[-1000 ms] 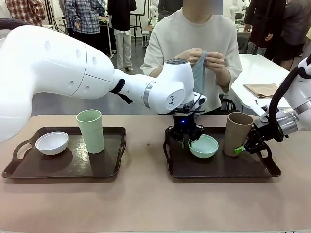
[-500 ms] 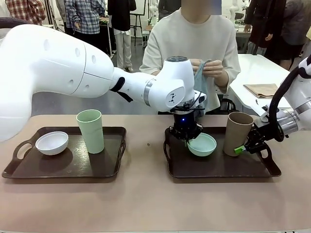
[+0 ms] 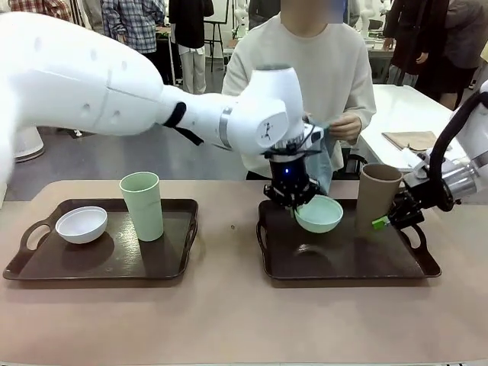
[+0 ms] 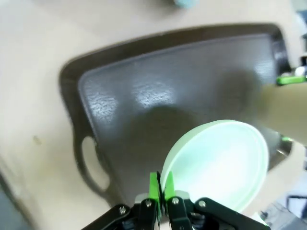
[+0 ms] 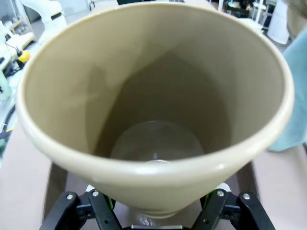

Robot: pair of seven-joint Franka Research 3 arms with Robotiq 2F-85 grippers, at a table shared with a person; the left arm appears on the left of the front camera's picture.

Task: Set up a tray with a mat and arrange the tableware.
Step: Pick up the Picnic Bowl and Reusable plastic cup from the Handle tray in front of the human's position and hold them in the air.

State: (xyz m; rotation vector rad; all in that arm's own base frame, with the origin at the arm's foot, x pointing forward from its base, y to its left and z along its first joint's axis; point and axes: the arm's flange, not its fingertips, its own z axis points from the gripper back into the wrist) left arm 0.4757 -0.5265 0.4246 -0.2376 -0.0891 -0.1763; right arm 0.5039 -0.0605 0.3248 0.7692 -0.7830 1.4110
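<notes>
My left gripper [image 3: 293, 200] is shut on the rim of the mint green bowl [image 3: 320, 214], which hangs tilted above the right tray [image 3: 343, 258]. In the left wrist view its green pads [image 4: 154, 184] pinch the bowl [image 4: 220, 160] edge over the bare tray [image 4: 158, 96]. At the tray's right end my right gripper [image 3: 385, 219] is shut on the brown cup [image 3: 379, 197], held upright just off the tray. The cup [image 5: 153, 96] rises between my right gripper's [image 5: 153, 213] fingers and looks empty. The white bowl [image 3: 81, 224] and pale green cup [image 3: 142, 206] stand on the left tray [image 3: 130, 259].
Across the table a person holds a blue-grey cloth [image 3: 324, 164] in both hands, just behind the left wrist. A folded brown cloth [image 3: 412, 141] lies on a white table at the back right. Bare tabletop [image 3: 229, 320] runs along the front.
The left gripper has lifted the mint bowl off the right tray. The right gripper has raised the brown cup slightly. The person's hands with the cloth have come lower.
</notes>
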